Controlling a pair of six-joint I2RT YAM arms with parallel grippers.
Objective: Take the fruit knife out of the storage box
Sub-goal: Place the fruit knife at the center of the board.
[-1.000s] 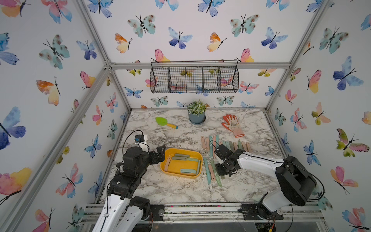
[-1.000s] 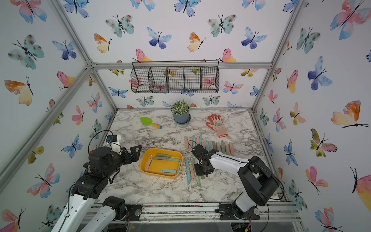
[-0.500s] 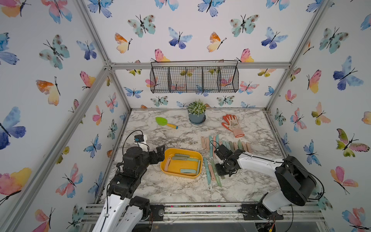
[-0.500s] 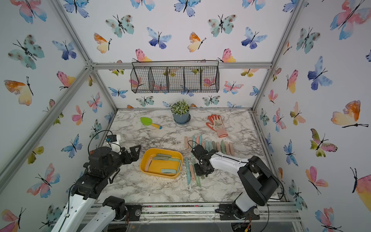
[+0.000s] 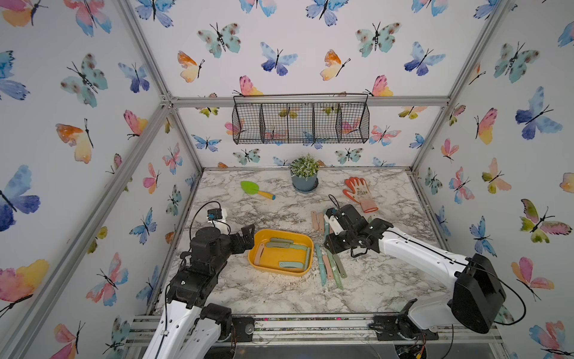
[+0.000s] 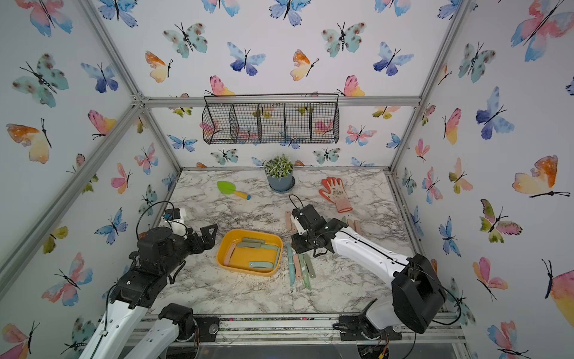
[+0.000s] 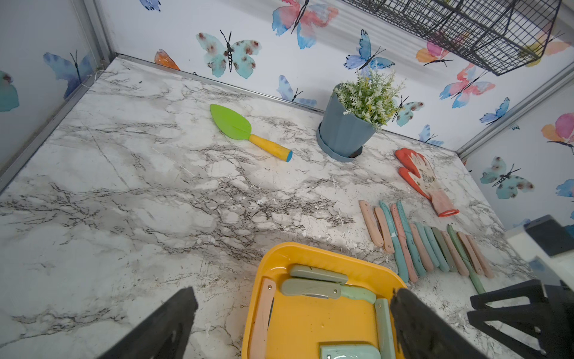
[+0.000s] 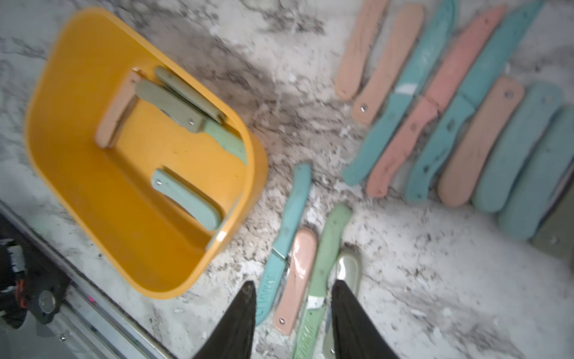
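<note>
marble table [image 5: 279, 298] | on it: storage box [image 5: 273, 253]; knives [image 7: 435, 248]; trowel [image 5: 256, 189]; potted plant [image 5: 304, 180]; glove [image 5: 360, 192]

Through the left wrist camera I see my left tool [image 7: 293, 295] spread wide, its 2 dark fingers [image 7: 167, 323] spanning the near part of the storage box [image 7: 310, 251]. 5 fruit knives [image 7: 313, 289] lie inside it. Just beside the box, a row of knives [image 7: 425, 245] rests on the worktop [image 7: 139, 192]. A green trowel [image 7: 236, 122], potted plant [image 7: 344, 130] and glove [image 7: 419, 174] lie beyond.
</note>
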